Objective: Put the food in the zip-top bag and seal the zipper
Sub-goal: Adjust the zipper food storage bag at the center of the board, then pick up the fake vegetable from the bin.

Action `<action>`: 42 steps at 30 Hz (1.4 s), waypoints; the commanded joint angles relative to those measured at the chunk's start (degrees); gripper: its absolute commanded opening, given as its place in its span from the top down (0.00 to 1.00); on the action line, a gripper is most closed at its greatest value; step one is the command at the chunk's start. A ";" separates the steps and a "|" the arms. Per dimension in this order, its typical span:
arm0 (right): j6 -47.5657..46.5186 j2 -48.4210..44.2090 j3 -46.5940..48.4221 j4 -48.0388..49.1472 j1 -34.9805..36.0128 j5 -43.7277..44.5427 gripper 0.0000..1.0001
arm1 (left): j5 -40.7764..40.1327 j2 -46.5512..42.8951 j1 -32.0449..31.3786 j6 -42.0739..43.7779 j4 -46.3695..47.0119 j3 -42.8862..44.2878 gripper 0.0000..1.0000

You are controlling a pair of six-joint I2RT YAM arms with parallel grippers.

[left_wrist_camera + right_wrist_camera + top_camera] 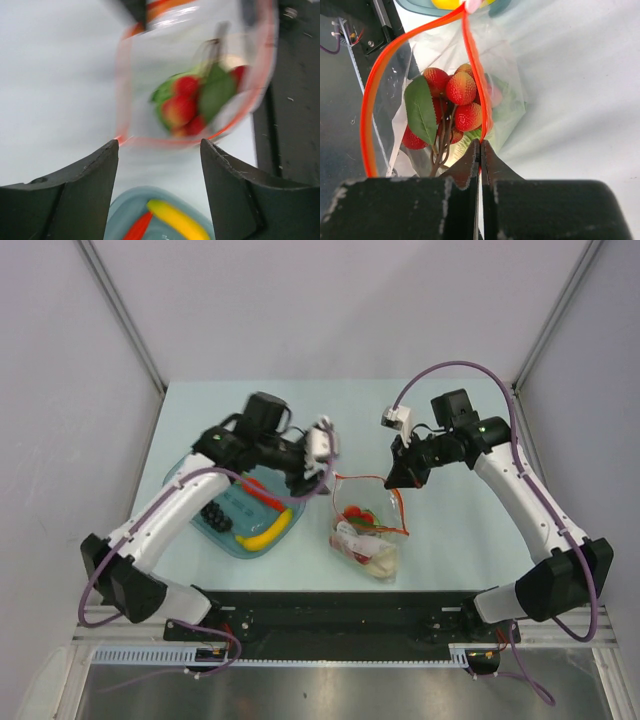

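Observation:
The clear zip-top bag (366,535) lies at mid-table with its mouth open toward the far side. It holds the red berry cluster (460,87) and the pale cabbage (378,560). My right gripper (480,145) is shut on the red-orange zipper (472,60) at the mouth's right side and holds it up. My left gripper (159,145) is open and empty, hovering over the right edge of the teal bowl (205,480) and facing the bag (145,65). The yellow banana (265,535), the red-orange pepper (262,492) and the dark grapes (213,513) lie in the bowl.
The black base rail (330,615) runs along the near table edge, just in front of the bag's bottom. Grey walls close in the table on the left, right and far sides.

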 commanded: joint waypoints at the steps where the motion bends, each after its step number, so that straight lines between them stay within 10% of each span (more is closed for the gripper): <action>1: -0.61 0.22 1.70 2.47 0.33 0.00 1.00 | 8.41 -5.27 14.91 -10.96 4.83 1.19 0.27; 13: -0.70 2.15 2.67 1.94 0.33 0.44 1.00 | -3.44 5.54 36.23 26.73 -21.72 -4.78 0.28; 35: 0.36 5.40 4.16 1.24 0.16 0.70 1.00 | -14.79 22.76 23.49 42.02 -2.81 -9.10 0.33; 42: -0.25 5.67 4.42 0.62 -0.63 0.44 1.00 | -18.74 23.12 21.64 44.93 -1.75 -15.86 0.49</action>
